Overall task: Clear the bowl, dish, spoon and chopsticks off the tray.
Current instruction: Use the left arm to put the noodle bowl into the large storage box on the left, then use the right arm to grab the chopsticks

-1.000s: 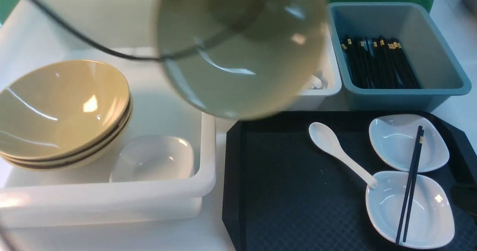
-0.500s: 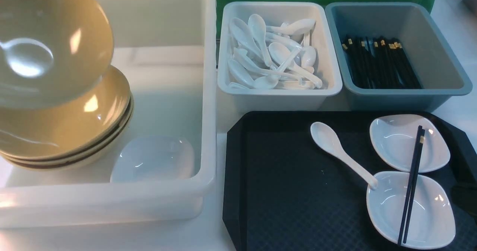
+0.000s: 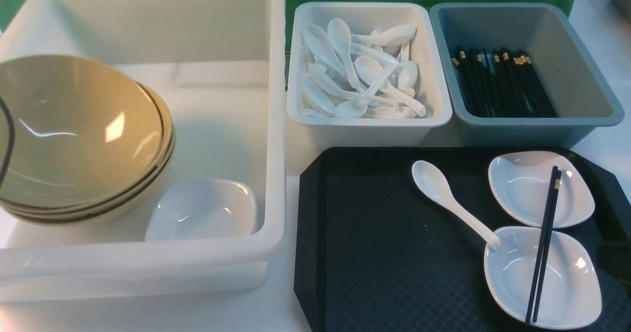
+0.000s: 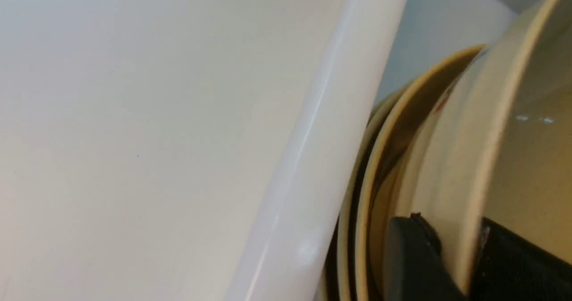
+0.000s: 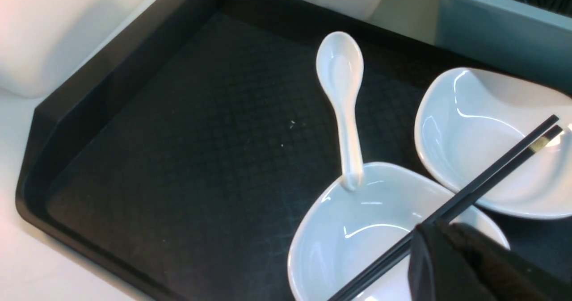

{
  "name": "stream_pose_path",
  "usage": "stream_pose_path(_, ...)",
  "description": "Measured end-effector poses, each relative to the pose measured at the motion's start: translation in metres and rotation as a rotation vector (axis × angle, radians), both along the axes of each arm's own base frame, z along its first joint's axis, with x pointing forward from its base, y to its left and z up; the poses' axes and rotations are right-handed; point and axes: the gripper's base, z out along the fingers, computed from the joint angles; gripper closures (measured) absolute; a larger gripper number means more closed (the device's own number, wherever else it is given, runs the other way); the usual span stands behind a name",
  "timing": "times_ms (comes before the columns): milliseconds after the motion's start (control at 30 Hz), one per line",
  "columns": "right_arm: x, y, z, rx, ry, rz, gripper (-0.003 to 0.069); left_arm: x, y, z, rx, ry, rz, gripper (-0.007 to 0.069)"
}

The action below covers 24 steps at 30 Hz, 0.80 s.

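The tan bowl lies slightly tilted on top of the stack of like bowls in the big white tub. My left gripper straddles the bowl's rim, one finger outside and one inside; whether they still pinch it is unclear. On the black tray lie the white spoon, handle on the near dish, and the chopsticks across both this and the far dish. My right gripper hovers shut and empty beside the chopsticks, over the near dish.
Behind the tray stand a white tub full of spoons and a grey-blue tub holding several black chopsticks. A small white dish sits in the big tub beside the bowl stack. A black cable shows at the far left.
The bowl swung from over the middle to the left and came down onto the stack in the big tub. The spoon, dishes, chopsticks and right gripper have stayed put.
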Motion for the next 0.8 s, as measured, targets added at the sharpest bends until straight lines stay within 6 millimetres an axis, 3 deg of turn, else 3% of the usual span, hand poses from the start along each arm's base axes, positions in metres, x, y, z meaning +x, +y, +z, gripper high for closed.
stream_pose_path(200,0.0,0.0,0.0,0.005,0.0,-0.001,0.0613,-0.001,-0.004,0.006,-0.018,-0.03,-0.007,0.0272)
stream_pose_path(333,0.0,0.0,0.0,0.018,0.005,-0.009,0.0613,-0.008,-0.012,0.025,-0.018,-0.084,-0.022,0.0256)
stream_pose_path(500,0.003,0.001,-0.005,0.083,0.067,-0.054,0.0605,-0.034,-0.047,0.077,-0.026,-0.295,-0.113,0.0426)
stream_pose_path(633,0.016,0.005,-0.019,0.106,0.212,-0.07,0.0525,-0.06,-0.106,0.118,0.049,-0.491,-0.386,0.0589)
stream_pose_path(700,0.024,0.006,-0.023,0.109,0.267,-0.079,0.047,-0.07,-0.135,0.126,0.105,-0.534,-0.561,0.0618)
stream_pose_path(733,0.027,0.006,-0.023,0.112,0.281,-0.084,0.0454,-0.071,-0.135,0.126,0.116,-0.538,-0.565,0.062)
stream_pose_path(767,0.038,0.008,-0.025,0.118,0.33,-0.1,0.0391,-0.082,-0.161,0.128,0.181,-0.562,-0.731,0.063)
stream_pose_path(800,0.048,0.009,-0.026,0.115,0.361,-0.109,0.0347,-0.087,-0.168,0.126,0.216,-0.567,-0.78,0.0633)
